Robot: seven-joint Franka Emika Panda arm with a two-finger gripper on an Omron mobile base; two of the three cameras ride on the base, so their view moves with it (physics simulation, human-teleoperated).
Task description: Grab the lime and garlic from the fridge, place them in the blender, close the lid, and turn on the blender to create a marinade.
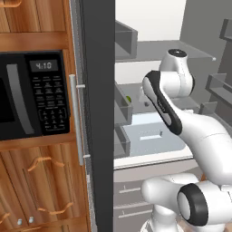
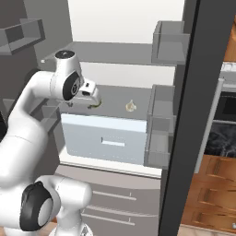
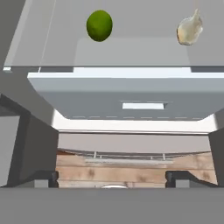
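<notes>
One small round green lime [image 3: 99,26] and one pale papery garlic bulb [image 3: 189,29] are sitting well apart on the same grey shelf [image 3: 131,54] inside the tall dark grey fridge [image 1: 97,113], above one pale blue-grey drawer [image 3: 127,98]. The two-finger claw [image 3: 113,177] is hanging released, its jaws standing wide and grasping nothing, near the lime. One black microwave [image 1: 31,95] is sitting in the wooden cabinets [image 1: 41,181].
</notes>
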